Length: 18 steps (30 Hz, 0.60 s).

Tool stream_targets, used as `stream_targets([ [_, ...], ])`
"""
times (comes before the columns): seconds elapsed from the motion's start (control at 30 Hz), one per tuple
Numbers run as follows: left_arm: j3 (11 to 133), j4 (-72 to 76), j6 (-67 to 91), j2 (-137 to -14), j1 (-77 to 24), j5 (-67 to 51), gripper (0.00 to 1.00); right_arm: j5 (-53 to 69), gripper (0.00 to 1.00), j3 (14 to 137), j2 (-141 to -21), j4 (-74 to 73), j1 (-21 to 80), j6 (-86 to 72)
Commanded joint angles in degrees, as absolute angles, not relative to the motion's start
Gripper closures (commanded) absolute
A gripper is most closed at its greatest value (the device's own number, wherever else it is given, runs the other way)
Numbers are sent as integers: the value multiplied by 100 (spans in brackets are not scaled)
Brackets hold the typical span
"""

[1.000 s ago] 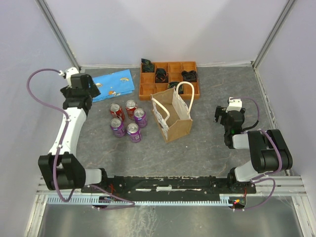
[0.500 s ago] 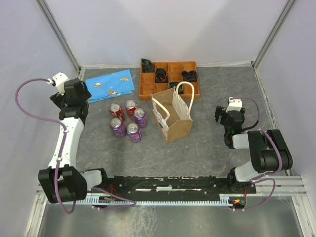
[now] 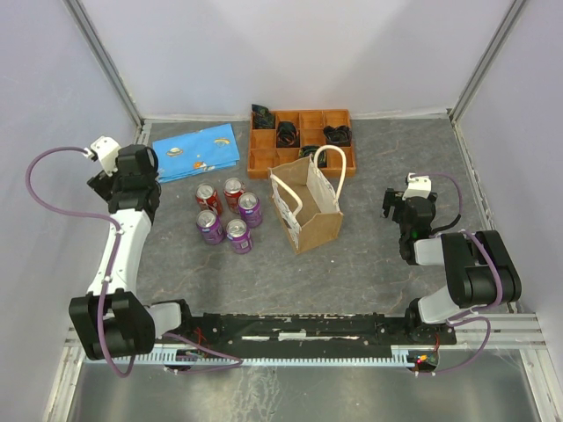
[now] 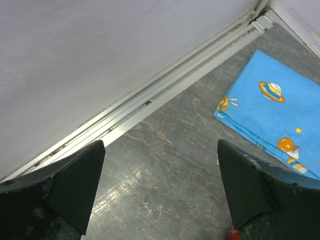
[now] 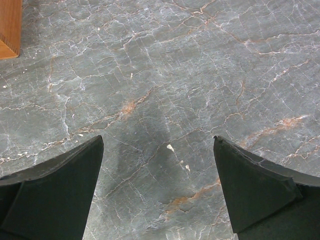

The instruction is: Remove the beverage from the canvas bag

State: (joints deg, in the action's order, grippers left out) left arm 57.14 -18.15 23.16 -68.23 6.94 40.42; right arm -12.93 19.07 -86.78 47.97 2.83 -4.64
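The canvas bag point(image 3: 308, 209) stands upright mid-table, tan-brown with two white loop handles and a white, purple-marked left side. I see no beverage inside its open top from here. Several beverage cans point(image 3: 226, 214), red and purple, stand in a cluster on the table to the left of the bag. My left gripper point(image 3: 130, 167) is open and empty, up near the left wall, left of the cans; its wrist view point(image 4: 160, 150) shows bare floor between the fingers. My right gripper point(image 3: 398, 204) is open and empty, right of the bag, over bare floor point(image 5: 157, 140).
An orange compartment tray point(image 3: 260, 160) with black items sits behind the bag; its corner shows in the right wrist view point(image 5: 9, 30). A folded blue patterned cloth point(image 3: 195, 150) lies at the back left and in the left wrist view point(image 4: 272, 107). White walls enclose the table.
My left arm has swung left, from above the blue cloth's edge toward the left wall. The right arm, bag and cans have not moved.
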Motion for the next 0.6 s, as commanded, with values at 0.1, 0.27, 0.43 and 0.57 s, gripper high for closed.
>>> stream_targets([
  [0.1,5701,-1799,2725,-6638,709,4682,1,-1283,1,2057,-8627,4983,259,-439],
  [0.27,5669,-1793,2709,-6566,708,4676,1,-1283,1,2057,-8623,4983,257,-439],
  [0.43,5680,-1846,2716,-6539,710,4730,1,-1283,1,2057,-8625,4979,259,-434],
  [0.57,5635,-1855,2708,-6496,703,4738,1,-1283,1,2050,-8628,4983,264,-437],
])
